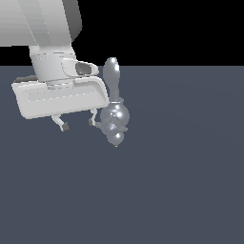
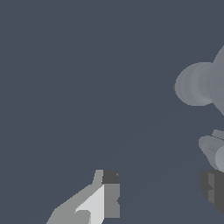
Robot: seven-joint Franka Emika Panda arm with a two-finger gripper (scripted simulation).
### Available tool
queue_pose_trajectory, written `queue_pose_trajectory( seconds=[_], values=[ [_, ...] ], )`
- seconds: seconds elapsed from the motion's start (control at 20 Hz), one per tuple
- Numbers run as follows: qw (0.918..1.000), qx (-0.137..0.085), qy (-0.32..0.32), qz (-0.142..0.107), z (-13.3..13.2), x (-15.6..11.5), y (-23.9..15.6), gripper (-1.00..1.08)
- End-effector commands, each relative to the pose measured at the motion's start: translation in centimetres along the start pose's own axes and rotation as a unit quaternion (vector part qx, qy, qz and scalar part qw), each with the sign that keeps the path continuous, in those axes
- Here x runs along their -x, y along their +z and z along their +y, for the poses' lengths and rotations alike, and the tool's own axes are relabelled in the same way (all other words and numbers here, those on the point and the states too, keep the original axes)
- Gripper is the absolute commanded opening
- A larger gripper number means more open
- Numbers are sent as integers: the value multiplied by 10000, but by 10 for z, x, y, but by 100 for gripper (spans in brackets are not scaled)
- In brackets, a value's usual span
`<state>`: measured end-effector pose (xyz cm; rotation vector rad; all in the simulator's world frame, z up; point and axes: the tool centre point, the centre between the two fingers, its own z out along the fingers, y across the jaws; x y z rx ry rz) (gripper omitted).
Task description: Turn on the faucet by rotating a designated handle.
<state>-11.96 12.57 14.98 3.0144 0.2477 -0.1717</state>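
Beside the faucet (image 1: 114,114), spread jaws.

— What's that tabletop (image 1: 181,190) like from where you stand?
— Flat, plain slate-blue; it runs back to a black backdrop; no markings I can make out.
— Anything resting on it?
— Only the chrome faucet (image 1: 114,114), upright; its small lower ball meets the surface.

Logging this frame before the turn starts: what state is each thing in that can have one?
faucet: upright, teardrop top up, not gripped.
end effector: open, nothing between its fingers, beside the faucet on the exterior view's left; one fingertip close by the side stub, contact unclear.
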Motion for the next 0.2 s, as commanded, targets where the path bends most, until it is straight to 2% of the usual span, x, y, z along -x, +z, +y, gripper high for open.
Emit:
queue_pose_trajectory(
  seconds=[0.0,0.05,0.1,0.15],
  values=[
    [9987,66,-53,500,57,-54,-1,-26],
    [9987,73,-21,494,60,-54,-1,-26],
    [9990,44,-412,184,32,-5,25,86],
    [9982,30,-605,30,13,-9,41,86]
  ],
)
